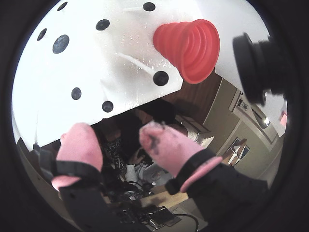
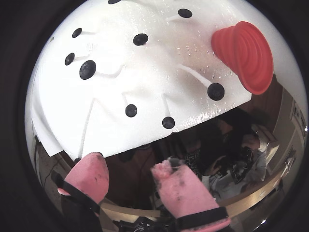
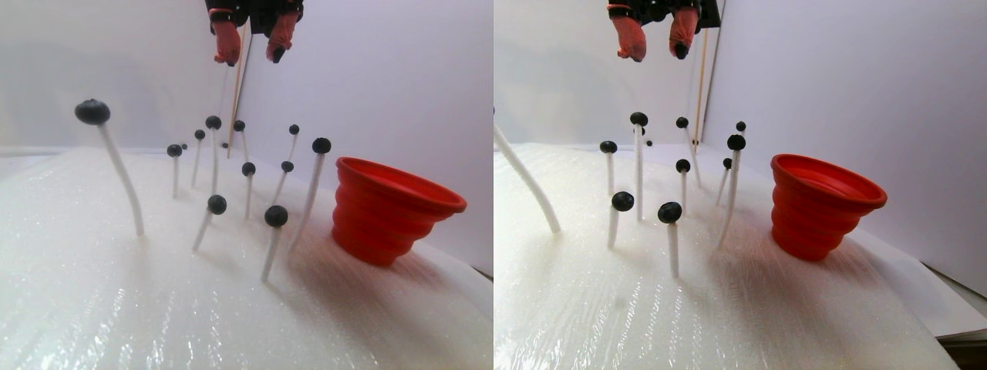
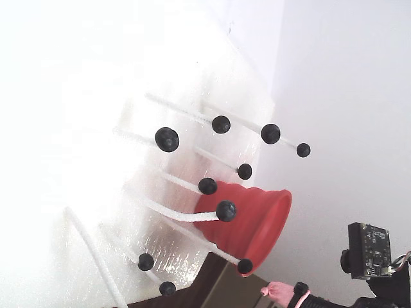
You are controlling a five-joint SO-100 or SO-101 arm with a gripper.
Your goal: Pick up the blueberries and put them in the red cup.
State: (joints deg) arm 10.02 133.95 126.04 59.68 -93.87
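Eight blueberries (image 1: 61, 43) show in a wrist view, each a dark ball seen end-on atop a thin white rod (image 1: 129, 60) stuck in the white foam surface (image 1: 72, 111). The red cup (image 1: 190, 48) stands at the foam's far corner in that view, one berry just beside its base. The gripper (image 1: 116, 133) fills the bottom, its pink fingers (image 1: 79, 145) spread wide with nothing between them.

Another wrist view gives much the same: berries scattered over the foam, the cup at upper right, the gripper (image 2: 128, 166) open and empty, off the foam's near edge.

Both halves of the stereo pair view show the berries raised on rods of differing height, some rods leaning, with the cup on the surface to their right, upright and apparently empty. The gripper (image 3: 250, 48) hangs high, well above the tallest berries.

Turned on its side, the fixed view shows the berries on their rods, the cup behind them, and a pink fingertip (image 4: 277, 292) at the bottom edge.

Judging by this, no berry is yet picked: the approach step is in hand. Next the gripper must descend over one berry, straddle it, and close gently enough to pull it off its rod without bending neighbours.
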